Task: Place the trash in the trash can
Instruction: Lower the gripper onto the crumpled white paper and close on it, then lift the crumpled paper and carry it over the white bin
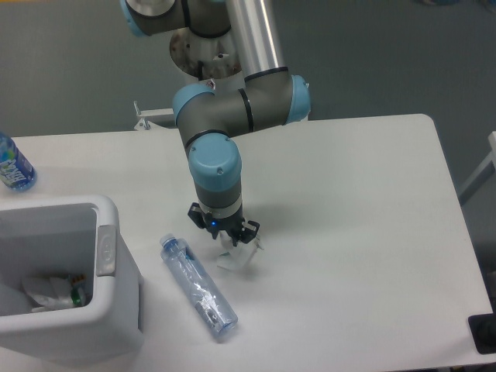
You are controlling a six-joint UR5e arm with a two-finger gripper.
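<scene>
Overhead-oblique view of the counter point(364, 225) with 1 arm reaching down over a small piece of trash. The gripper point(229, 236) points almost straight down at a small pale crumpled scrap point(235, 258) lying on the counter; the scrap sits directly below and slightly toward the camera from the fingers, so the coming move appears to be a short vertical drop rather than a sideways reach. The fingers are set narrowly, only a slight gap apart, with their tips at or just above the scrap's top edge; whether they already pinch it cannot be told from this view. The clear plastic bottle point(198, 287) lies on its side just to the camera-left of the scrap, apart from it, its long axis running diagonally from the capped end at upper left to the base at lower right. The trash can point(108, 256) stands at the left edge, near the bottle's capped end, already holding a crumpled white wrapper point(51, 293). A blue-labelled bottle point(13, 164) stands well apart at far left
</scene>
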